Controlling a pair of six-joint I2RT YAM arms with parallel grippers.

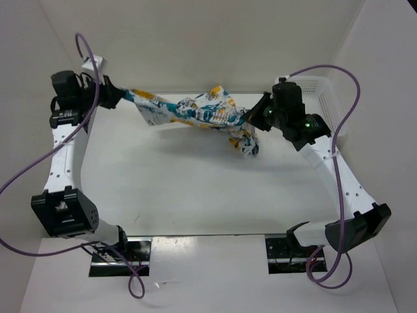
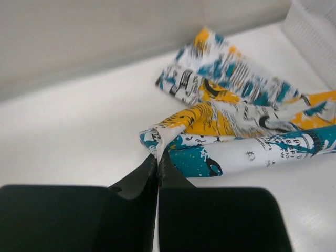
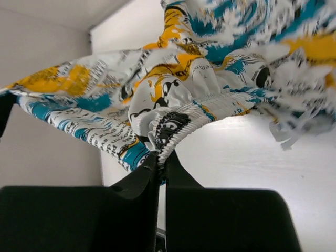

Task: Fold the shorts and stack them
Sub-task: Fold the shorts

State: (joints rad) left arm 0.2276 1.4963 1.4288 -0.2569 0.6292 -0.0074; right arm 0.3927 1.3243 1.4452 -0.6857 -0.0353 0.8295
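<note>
A: How would the shorts [image 1: 195, 111] have handled, do you think?
B: Light and limp, I'd judge. Thin soft cloth with no stiffness of its own; it sagged and twisted between its two holds rather than lying flat. Not fragile and hardly slippery, but quick to bunch

A: Start from the left. What had hold of it?
B: The left claw [image 2: 157, 156] was pinched shut on a folded corner of the fabric, with only a small bite at the very edge

A: And the cloth itself?
B: White, printed all over with teal, yellow-orange and black newspaper-like patches. It hung as a twisted band above the far part of the table [image 1: 195, 195], strung from one claw to the other. Whether the sagging middle brushed the table, I couldn't tell

A: The right end?
B: The right claw [image 3: 161, 155] was closed on a gathered, ribbed band, the waistband by the look of it, and a loose lump dangled below it. A white mesh basket [image 1: 322, 98] stood just beyond that arm

A: Where would you have taken hold for folding?
B: At the waistband's two ends, or at the corners of a hem, so that it would spread flat. A thick seam would likely give a surer grip than one thin layer
</note>
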